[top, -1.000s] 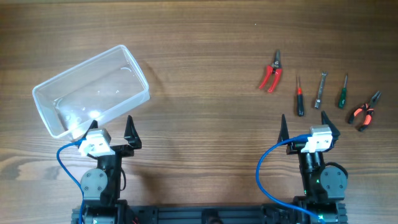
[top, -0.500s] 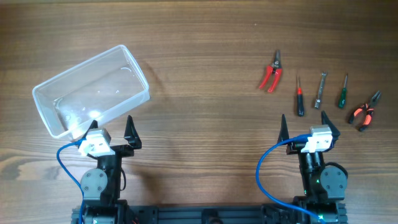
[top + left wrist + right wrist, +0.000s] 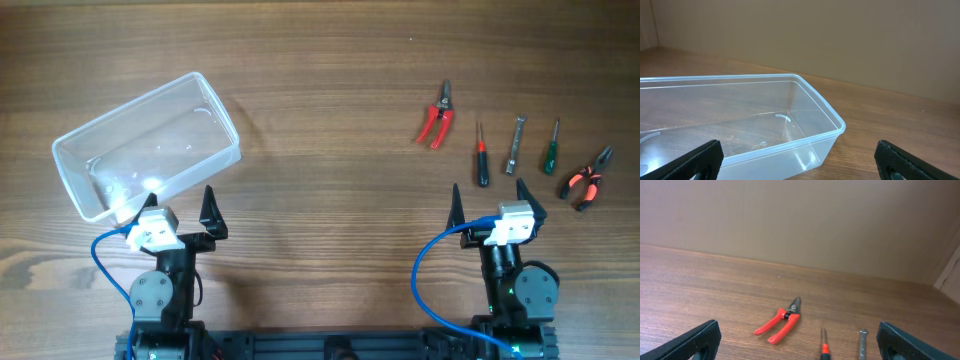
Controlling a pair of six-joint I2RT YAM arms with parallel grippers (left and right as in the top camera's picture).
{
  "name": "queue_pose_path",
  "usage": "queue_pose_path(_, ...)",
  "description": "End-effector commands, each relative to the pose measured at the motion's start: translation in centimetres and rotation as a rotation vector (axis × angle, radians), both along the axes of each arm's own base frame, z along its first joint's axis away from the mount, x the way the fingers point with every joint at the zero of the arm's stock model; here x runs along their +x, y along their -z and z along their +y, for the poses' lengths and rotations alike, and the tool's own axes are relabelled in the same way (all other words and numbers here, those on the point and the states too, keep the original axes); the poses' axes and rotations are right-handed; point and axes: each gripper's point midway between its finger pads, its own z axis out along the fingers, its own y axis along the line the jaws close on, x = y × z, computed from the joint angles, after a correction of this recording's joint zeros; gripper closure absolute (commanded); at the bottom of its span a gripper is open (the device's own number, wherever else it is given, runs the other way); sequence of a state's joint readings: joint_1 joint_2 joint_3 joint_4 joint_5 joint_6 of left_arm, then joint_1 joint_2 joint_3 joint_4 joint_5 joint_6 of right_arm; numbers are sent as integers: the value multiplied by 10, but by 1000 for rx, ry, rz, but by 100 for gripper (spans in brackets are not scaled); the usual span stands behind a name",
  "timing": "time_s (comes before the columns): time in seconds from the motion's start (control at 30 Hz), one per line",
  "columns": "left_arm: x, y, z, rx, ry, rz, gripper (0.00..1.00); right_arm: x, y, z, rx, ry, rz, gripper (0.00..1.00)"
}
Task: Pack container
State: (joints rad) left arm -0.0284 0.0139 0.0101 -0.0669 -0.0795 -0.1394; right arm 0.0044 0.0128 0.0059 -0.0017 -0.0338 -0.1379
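Packing is only just beginning: the left gripper (image 3: pixel 176 206) and right gripper (image 3: pixel 495 200) are hovering spread and empty along the near edge, the empty container (image 3: pixel 147 145) is sitting toward the left edge, and the right arm is probably needing to reach for the red cutters (image 3: pixel 434 122) first.

You see a clear, colourless container (image 3: pixel 147 143) on the brown, wood-grained table (image 3: pixel 320 60). Near the right edge lie red-handled cutters (image 3: pixel 435 120), a red-and-black screwdriver (image 3: pixel 481 158), a silver wrench (image 3: pixel 514 145), a green-handled screwdriver (image 3: pixel 550 152) and orange-and-black pliers (image 3: pixel 585 182). The two cables (image 3: pixel 418 268) by the near edge are bright blue.
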Motion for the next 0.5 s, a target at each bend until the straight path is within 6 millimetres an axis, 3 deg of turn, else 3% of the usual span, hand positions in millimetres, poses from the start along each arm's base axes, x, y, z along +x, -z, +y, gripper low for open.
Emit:
queue_pose_path(0.0, 0, -1, -1, -1, 9, -8, 0, 0, -1, 4, 15, -24, -6, 0)
queue_pose_path(0.1, 0, 1, -1, -1, 9, -3, 0, 0, -1, 4, 75, -23, 0, 0)
queue_pose_path(0.17, 0, -2, -6, -4, 38, -12, 0, 0, 0, 5, 254, -25, 14, 0)
queue_pose_path(0.27, -1, -22, -6, -61, 37, -60, 0, -1, -6, 14, 380, -73, 33, 0)
queue_pose_path(0.47, -4, -83, 3, -88, -20, 22, 0, 5, -37, 29, 377, -153, 116, 0)
